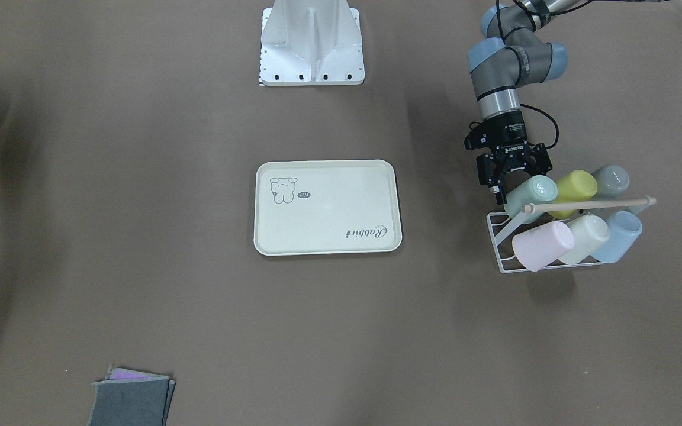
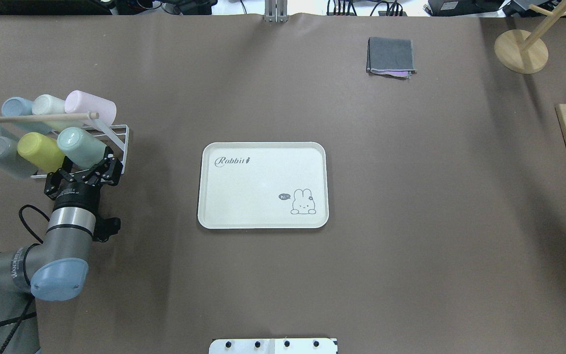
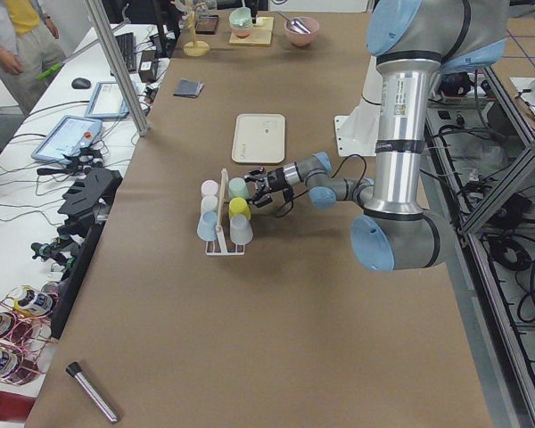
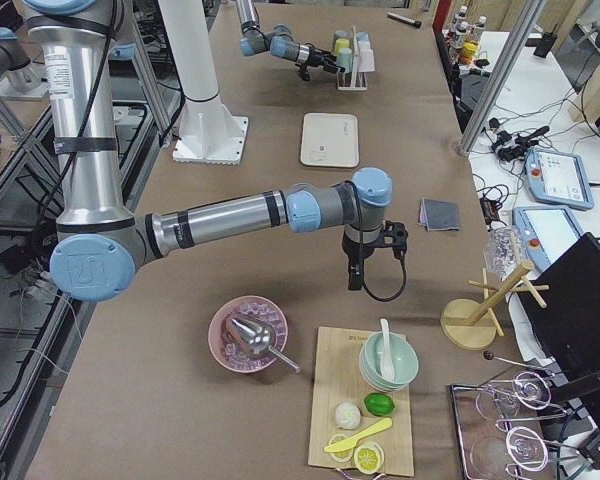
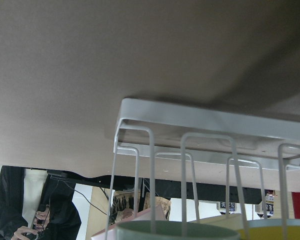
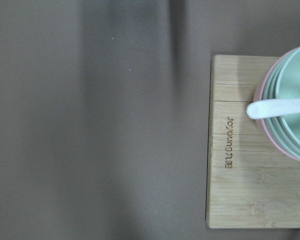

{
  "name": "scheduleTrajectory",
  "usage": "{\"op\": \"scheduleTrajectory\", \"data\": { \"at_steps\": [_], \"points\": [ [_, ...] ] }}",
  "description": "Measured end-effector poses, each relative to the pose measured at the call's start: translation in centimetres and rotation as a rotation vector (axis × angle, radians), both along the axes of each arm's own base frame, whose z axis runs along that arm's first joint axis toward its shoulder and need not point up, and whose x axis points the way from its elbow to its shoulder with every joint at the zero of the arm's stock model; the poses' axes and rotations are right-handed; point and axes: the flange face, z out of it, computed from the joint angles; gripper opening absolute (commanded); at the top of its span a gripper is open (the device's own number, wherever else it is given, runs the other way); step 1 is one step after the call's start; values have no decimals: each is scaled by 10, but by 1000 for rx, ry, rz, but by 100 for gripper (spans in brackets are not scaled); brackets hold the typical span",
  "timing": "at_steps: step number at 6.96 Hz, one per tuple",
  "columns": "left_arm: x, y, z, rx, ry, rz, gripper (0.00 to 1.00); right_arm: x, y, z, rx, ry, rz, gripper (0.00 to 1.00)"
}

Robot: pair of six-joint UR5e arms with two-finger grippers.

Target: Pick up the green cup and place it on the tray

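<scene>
1. The green cup [image 2: 77,146] rests tilted, bottom up, on a peg of the white wire rack [image 2: 118,132], well apart from the tray [image 2: 263,196].
2. The left gripper [image 2: 86,167] reaches in low, jaws spread around the cup's mouth end, holding nothing.
3. The right gripper [image 4: 353,278] hangs far off; its jaws are wide open.
</scene>
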Motion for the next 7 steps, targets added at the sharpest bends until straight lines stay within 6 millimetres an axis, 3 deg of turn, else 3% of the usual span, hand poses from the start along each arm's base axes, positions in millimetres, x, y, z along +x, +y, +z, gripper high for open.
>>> {"op": "scheduleTrajectory", "data": {
  "at_steps": [3,7],
  "points": [
    [-1,0,-1,10,-24,15,95,20,18,-8,-8,7,-37,99],
    [-2,0,-3,15,-29,17,86,39,29,1,17,2,-87,99]
  ]
}}
